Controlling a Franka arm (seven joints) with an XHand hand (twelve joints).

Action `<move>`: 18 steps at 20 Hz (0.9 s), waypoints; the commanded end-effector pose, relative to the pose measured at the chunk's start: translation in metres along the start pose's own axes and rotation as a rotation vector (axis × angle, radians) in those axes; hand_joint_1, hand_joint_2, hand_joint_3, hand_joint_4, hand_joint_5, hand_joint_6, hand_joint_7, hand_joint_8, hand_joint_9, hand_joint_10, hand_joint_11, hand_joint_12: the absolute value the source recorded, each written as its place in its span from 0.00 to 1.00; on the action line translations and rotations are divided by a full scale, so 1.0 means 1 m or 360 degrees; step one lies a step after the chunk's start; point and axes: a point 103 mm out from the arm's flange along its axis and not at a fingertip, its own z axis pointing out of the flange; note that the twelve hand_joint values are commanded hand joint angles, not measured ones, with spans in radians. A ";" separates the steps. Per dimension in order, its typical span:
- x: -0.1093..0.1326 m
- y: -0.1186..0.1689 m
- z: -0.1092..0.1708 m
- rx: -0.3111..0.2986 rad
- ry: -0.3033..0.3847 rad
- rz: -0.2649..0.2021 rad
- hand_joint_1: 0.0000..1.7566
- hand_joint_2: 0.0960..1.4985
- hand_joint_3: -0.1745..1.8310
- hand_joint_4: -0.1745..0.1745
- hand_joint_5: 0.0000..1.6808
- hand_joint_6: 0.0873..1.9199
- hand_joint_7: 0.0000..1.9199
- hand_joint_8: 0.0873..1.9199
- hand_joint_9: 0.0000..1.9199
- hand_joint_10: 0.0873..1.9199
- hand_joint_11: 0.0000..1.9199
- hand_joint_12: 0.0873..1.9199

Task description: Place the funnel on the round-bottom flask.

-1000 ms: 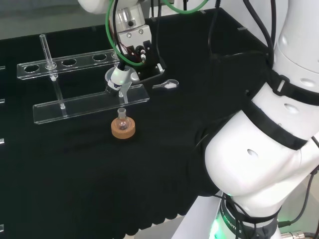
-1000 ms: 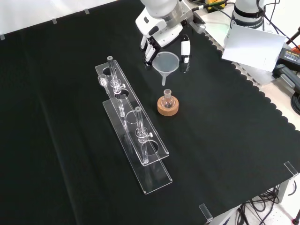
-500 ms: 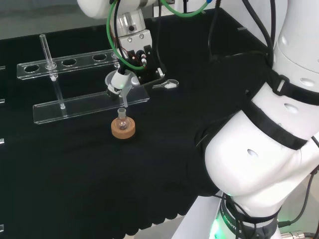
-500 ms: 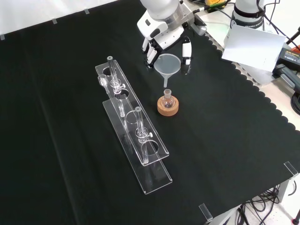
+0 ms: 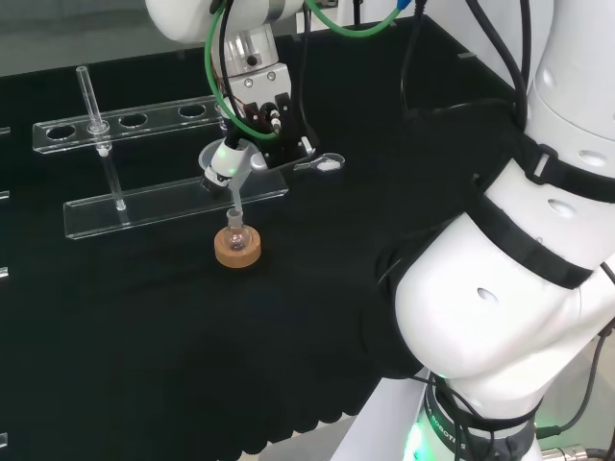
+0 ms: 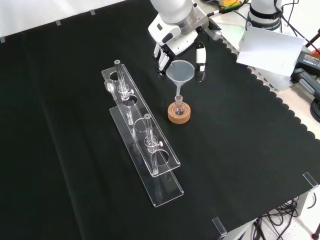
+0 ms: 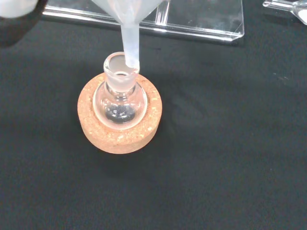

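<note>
Here the hand point(image 6: 179, 44) pinches the light, brittle-looking funnel point(image 6: 180, 73) by its rim, the stem tip just at the flask point(image 7: 120, 98) mouth.

No legible text, labels or nos. on any item

Your arm point(image 5: 538, 288) is built of rounded, glossy white links, the bulkiest swelling at the right of the head view. Black bands point(image 5: 533, 240) run across the seams between links, and small round dimples mark the shells. Black cables point(image 5: 500, 48) hang beside the upper link, while green cables point(image 5: 216, 58) loop down toward the wrist. The hand point(image 6: 172, 42) has a white shell over black inner parts (a touch of red shows within, head view). Its fingers point(image 6: 200, 55) are white with black tips. A green light point(image 5: 423, 437) glows at the base.
</note>
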 end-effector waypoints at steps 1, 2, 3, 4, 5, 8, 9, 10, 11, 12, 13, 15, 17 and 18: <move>0.002 0.001 0.001 0.0007 -0.0008 -0.0002 0.42 0.50 0.40 0.28 0.40 0.32 0.49 0.35 0.65 0.19 0.41 0.59; 0.003 0.001 0.001 0.0006 -0.0010 -0.0001 0.42 0.50 0.40 0.28 0.40 0.32 0.49 0.35 0.65 0.19 0.42 0.59; 0.003 0.001 0.002 0.0008 -0.0011 -0.0001 0.42 0.50 0.40 0.28 0.40 0.32 0.49 0.35 0.65 0.19 0.42 0.59; 0.004 0.002 0.002 0.0010 -0.0010 -0.0001 0.42 0.50 0.40 0.28 0.40 0.32 0.49 0.35 0.65 0.19 0.42 0.59; 0.004 0.002 0.002 0.0013 -0.0008 -0.0002 0.42 0.50 0.40 0.28 0.40 0.32 0.49 0.35 0.65 0.19 0.42 0.59; 0.005 0.004 0.003 0.0022 -0.0002 -0.0009 0.42 0.50 0.40 0.27 0.39 0.32 0.49 0.36 0.65 0.19 0.42 0.59; 0.005 0.004 0.003 0.0020 -0.0005 -0.0007 0.42 0.50 0.40 0.27 0.39 0.32 0.49 0.36 0.65 0.19 0.42 0.59; 0.006 0.004 0.004 0.0023 -0.0005 -0.0006 0.42 0.50 0.40 0.27 0.39 0.32 0.49 0.36 0.65 0.19 0.42 0.59; 0.006 0.005 0.004 0.0027 -0.0003 -0.0007 0.42 0.50 0.40 0.27 0.39 0.32 0.49 0.36 0.65 0.19 0.42 0.59; 0.007 0.005 0.005 0.0027 0.0000 -0.0007 0.42 0.50 0.40 0.27 0.39 0.32 0.49 0.36 0.65 0.19 0.42 0.59; 0.007 0.006 0.006 0.0028 0.0000 -0.0007 0.42 0.50 0.40 0.27 0.39 0.32 0.49 0.36 0.65 0.19 0.42 0.59; 0.008 0.007 0.007 0.0032 0.0000 -0.0009 0.42 0.50 0.40 0.27 0.39 0.32 0.49 0.36 0.65 0.19 0.42 0.59; 0.008 0.007 0.008 0.0039 0.0001 -0.0010 0.42 0.50 0.40 0.27 0.39 0.32 0.49 0.36 0.65 0.19 0.42 0.59; 0.009 0.008 0.009 0.0039 0.0001 -0.0010 0.42 0.50 0.40 0.27 0.39 0.32 0.49 0.36 0.65 0.19 0.42 0.59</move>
